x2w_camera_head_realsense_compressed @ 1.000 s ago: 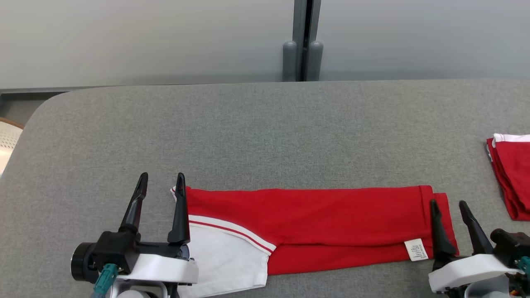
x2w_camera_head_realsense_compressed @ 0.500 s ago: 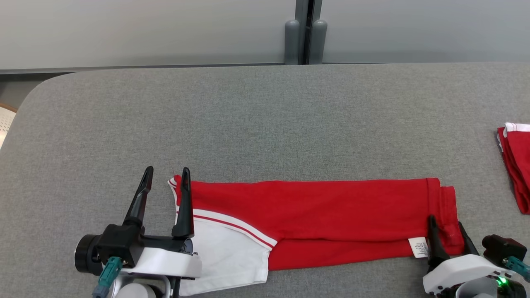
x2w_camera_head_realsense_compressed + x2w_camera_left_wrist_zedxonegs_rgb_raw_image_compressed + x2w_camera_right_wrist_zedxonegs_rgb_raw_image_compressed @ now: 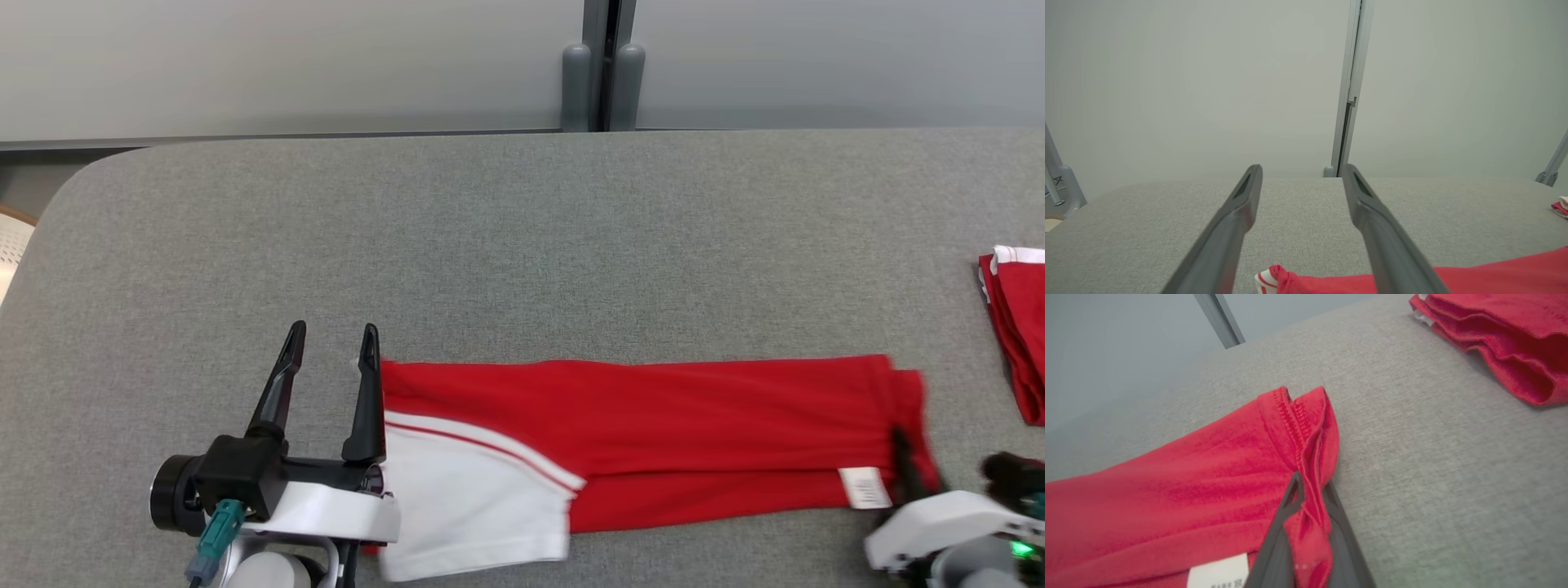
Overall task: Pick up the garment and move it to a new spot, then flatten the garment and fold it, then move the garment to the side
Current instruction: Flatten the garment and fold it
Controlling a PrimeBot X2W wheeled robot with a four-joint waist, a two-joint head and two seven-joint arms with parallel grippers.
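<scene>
A: Garment (image 3: 653, 425) is lying folded into a long strip, red with a white panel, on tabletop (image 3: 522, 245).
B: Right wrist view is showing right gripper (image 3: 1311, 482) pinching its hem; left gripper (image 3: 335, 328) is sitting wide, empty.

Grey fabric-topped table (image 3: 522, 245), folded red pile (image 3: 1016, 327) at its right edge, pale wall panels (image 3: 286, 65) behind.

A bare lab or test room, by the look: a wide grey cloth-covered table (image 3: 522, 237) with a rounded far-left corner, plain pale wall panels (image 3: 286, 65) joined by a metal post (image 3: 593, 49), and folded red clothes (image 3: 1020, 327) at its right edge.
</scene>
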